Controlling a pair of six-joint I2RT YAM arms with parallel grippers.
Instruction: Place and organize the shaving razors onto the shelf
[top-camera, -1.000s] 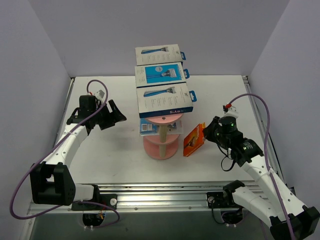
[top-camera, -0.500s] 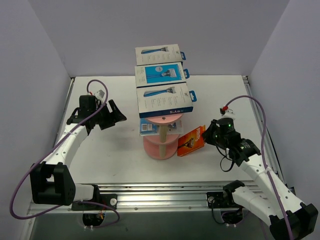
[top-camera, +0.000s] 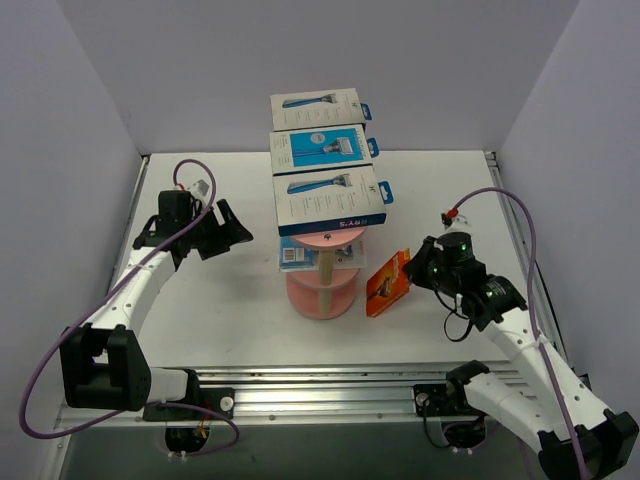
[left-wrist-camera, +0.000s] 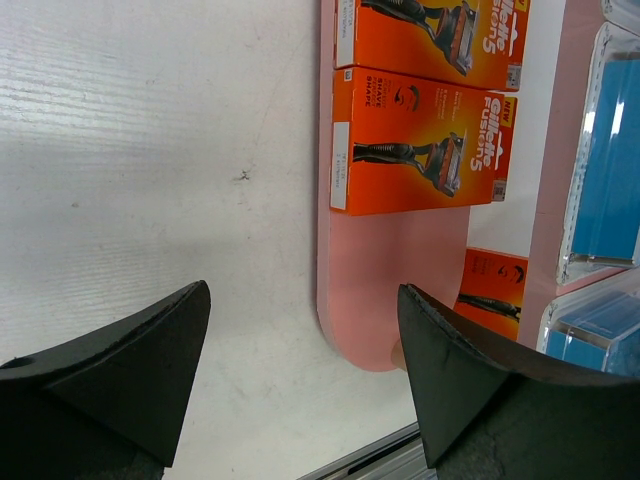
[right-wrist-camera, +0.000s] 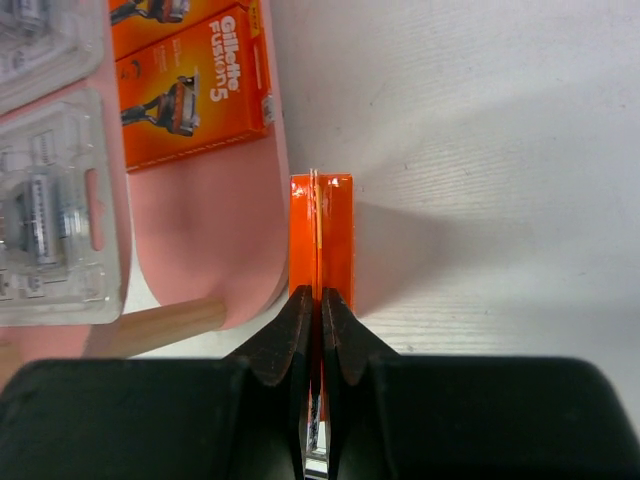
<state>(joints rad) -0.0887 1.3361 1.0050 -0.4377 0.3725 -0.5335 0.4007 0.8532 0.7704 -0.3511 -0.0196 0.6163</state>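
Note:
The pink shelf (top-camera: 320, 298) stands mid-table with a beige post (top-camera: 326, 268). Three white-and-blue razor boxes (top-camera: 330, 200) lie in a row on its top tier. A clear blister pack with a blue card (top-camera: 298, 257) sits on a lower tier. My right gripper (top-camera: 412, 272) is shut on an orange razor pack (top-camera: 388, 283), held on edge just right of the shelf. The right wrist view shows that pack (right-wrist-camera: 322, 230) edge-on between the shut fingers (right-wrist-camera: 298, 335), beside a pink tier (right-wrist-camera: 200, 230). My left gripper (top-camera: 235, 232) hangs open and empty left of the shelf.
In the left wrist view two orange packs (left-wrist-camera: 425, 140) lie on a pink tier (left-wrist-camera: 400, 290), with clear blister packs (left-wrist-camera: 610, 170) beyond. The left gripper (left-wrist-camera: 302, 295) is over bare white table. Grey walls close the sides and back; a metal rail (top-camera: 330, 385) runs along the near edge.
Half a second ago the right gripper tipped the orange pack flatter toward the shelf; now it is turned back on edge, slightly further right. The left arm has not moved.

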